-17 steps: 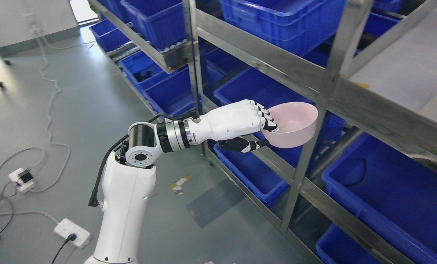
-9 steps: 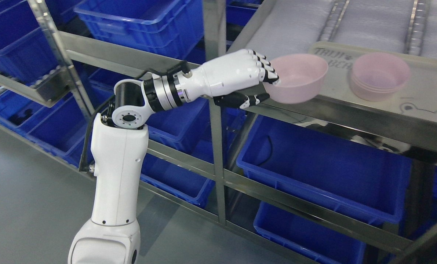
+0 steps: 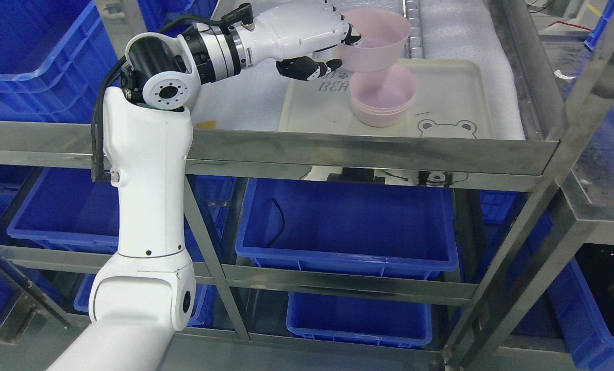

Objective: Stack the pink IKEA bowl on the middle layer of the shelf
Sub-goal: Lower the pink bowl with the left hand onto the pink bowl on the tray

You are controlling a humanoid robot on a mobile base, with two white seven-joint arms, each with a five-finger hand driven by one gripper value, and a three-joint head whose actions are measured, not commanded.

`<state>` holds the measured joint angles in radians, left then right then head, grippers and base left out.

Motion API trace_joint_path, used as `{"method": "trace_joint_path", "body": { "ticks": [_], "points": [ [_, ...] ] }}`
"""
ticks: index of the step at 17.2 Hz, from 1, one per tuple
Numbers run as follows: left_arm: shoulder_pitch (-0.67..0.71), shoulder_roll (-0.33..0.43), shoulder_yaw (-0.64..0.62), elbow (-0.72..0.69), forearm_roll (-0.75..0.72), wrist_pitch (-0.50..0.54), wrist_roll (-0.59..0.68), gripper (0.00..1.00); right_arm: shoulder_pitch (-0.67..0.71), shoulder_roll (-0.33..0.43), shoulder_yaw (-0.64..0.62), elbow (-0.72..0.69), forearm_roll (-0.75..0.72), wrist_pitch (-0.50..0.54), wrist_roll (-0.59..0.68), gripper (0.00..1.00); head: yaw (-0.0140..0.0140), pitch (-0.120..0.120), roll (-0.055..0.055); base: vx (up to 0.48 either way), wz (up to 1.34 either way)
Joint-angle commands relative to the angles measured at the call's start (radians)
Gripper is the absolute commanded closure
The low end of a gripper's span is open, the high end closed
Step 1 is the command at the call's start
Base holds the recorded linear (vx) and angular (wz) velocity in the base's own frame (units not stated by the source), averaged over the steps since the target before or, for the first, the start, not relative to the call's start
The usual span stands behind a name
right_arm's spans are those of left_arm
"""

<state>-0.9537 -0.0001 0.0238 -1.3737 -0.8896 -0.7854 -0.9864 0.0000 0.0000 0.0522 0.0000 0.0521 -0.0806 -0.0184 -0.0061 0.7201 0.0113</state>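
Observation:
My left hand (image 3: 332, 49) is shut on the near rim of a pink bowl (image 3: 376, 44), fingers over the rim and thumb under it. It holds the bowl in the air just above and slightly behind a stack of pink bowls (image 3: 384, 100). The stack stands on a cream tray with a bear print (image 3: 451, 103) on the steel shelf (image 3: 368, 152). The held bowl is upright and apart from the stack. My right hand is out of view.
Blue bins (image 3: 348, 226) fill the shelf levels below and the rack at the left (image 3: 33, 46). Steel uprights (image 3: 554, 175) stand at the right of the shelf. White foam padding (image 3: 456, 31) covers the shelf behind the tray.
The camera has swung right and the whole picture has shifted. My left hand has carried the bowl over the shelf, from beside the tray to just above the stack.

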Motion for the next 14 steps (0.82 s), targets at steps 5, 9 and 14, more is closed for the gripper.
{"method": "trace_joint_path", "body": {
  "ticks": [5,9,14],
  "points": [
    [-0.008,0.018,0.012,0.174,-0.138,0.000,0.015,0.90,0.005,-0.017,0.000,-0.017,0.000,-0.001,0.000,0.00,0.0000,0.000,0.000,0.024,-0.18],
    [-0.002,0.018,-0.080,0.186,-0.069,0.000,0.084,0.89,0.005,-0.017,0.000,-0.017,0.000,-0.001,0.000,0.00,0.0000,0.000,0.000,-0.011,-0.03],
    [0.012,0.018,-0.148,0.223,-0.084,0.000,0.100,0.89,0.005,-0.017,0.000,-0.017,0.000,-0.001,0.000,0.00,0.0000,0.000,0.000,0.006,-0.06]
  ]
}}
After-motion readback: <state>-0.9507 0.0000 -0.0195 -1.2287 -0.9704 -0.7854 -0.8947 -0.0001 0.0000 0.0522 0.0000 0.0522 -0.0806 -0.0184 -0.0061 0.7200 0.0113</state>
